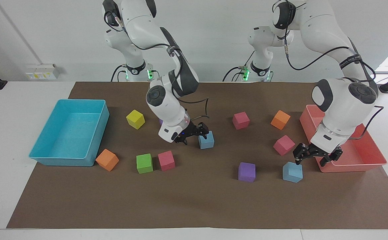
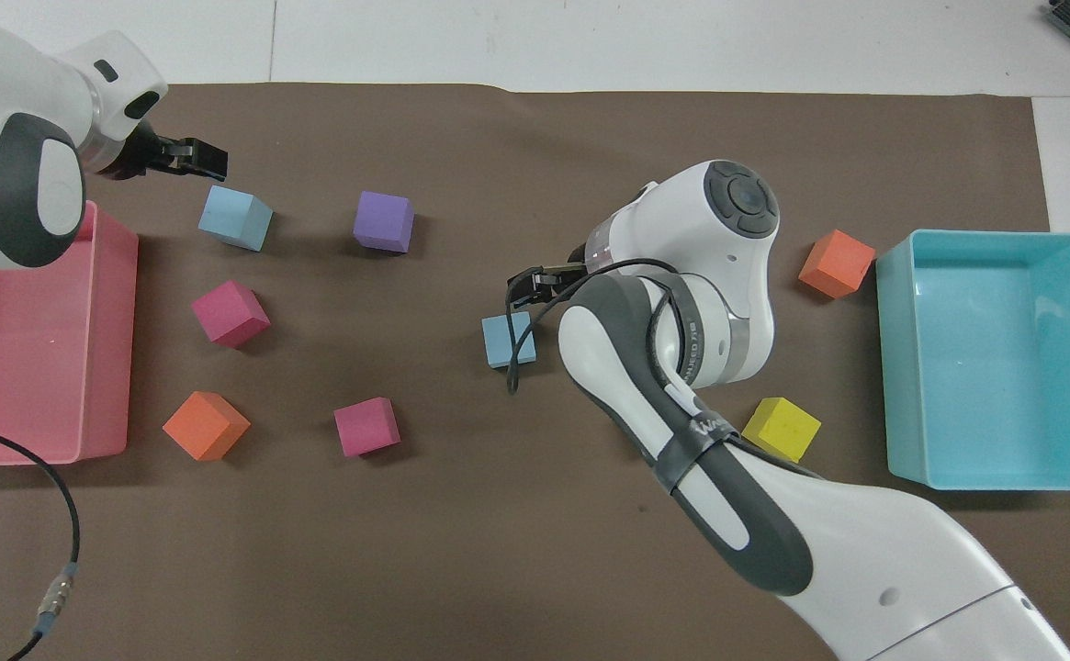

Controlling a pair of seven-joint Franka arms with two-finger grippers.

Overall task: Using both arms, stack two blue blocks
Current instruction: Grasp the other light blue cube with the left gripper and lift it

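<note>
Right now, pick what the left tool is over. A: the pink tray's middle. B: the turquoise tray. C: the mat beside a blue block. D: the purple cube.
C: the left tool hangs open over the mat just beside the blue block, holding nothing.

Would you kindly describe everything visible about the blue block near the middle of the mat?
The blue block is a small light sky-blue cube with matte, foam-like faces. It sits flat and upright on the brown mat, mid-table, not stacked on anything. The right gripper hangs open close beside it, toward the right arm's end; whether a fingertip touches it cannot be told. Nothing grips it.
</note>
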